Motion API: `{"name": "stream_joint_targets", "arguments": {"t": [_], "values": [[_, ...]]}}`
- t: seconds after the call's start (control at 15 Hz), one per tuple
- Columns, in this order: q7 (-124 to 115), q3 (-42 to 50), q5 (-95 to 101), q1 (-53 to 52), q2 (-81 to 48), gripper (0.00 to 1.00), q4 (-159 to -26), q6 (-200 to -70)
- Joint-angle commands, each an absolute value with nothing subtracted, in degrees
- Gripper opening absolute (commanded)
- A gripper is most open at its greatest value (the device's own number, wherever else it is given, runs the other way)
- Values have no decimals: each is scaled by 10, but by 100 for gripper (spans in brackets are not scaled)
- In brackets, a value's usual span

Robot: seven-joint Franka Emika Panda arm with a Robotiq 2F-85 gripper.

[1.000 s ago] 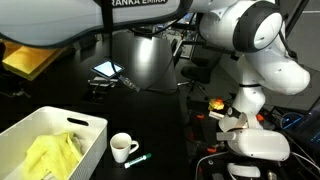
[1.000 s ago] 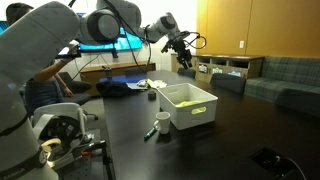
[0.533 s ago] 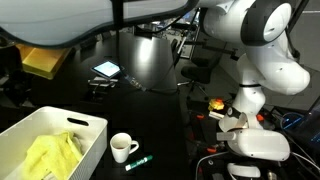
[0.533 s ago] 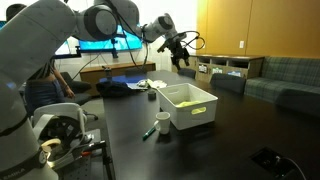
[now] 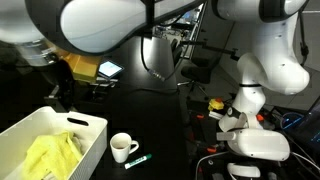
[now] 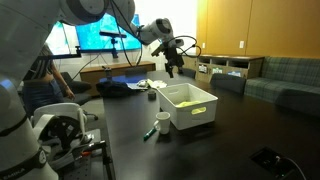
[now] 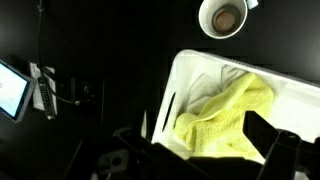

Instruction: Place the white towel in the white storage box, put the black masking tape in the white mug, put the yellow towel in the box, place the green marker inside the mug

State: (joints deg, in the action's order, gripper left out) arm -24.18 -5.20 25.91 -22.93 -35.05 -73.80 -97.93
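The white storage box (image 5: 92, 128) (image 6: 198, 112) (image 7: 185, 72) holds the yellow towel (image 5: 50, 156) (image 6: 191, 101) (image 7: 228, 116), which lies crumpled over the white towel (image 7: 214, 80). Beside the box stands the white mug (image 5: 123, 147) (image 6: 162, 122) (image 7: 222, 17). Its inside looks dark, and I cannot make out the black masking tape. The green marker (image 5: 138, 160) (image 6: 150, 134) lies on the table next to the mug. My gripper (image 5: 60, 90) (image 6: 172, 68) (image 7: 195, 136) hangs open above the box, holding nothing.
A lit tablet (image 5: 108, 69) (image 7: 12, 90) and cables lie on the black table beyond the box. The arm's white base (image 5: 250, 140) stands at the table's edge. A desk with monitors (image 6: 100, 40) and a couch (image 6: 285, 80) are behind.
My arm has swung down and across, and now hangs over the box. Both towels, the mug and the marker lie as before.
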Motion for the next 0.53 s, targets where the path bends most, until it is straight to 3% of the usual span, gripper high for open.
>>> {"name": "stream_joint_targets", "arguments": {"t": [0.0,0.47], "values": [[-253,-68,226,-199,-270,100,-880,-1031],[-269,-64,152,-181,-189,100,-1084,-1145]]}}
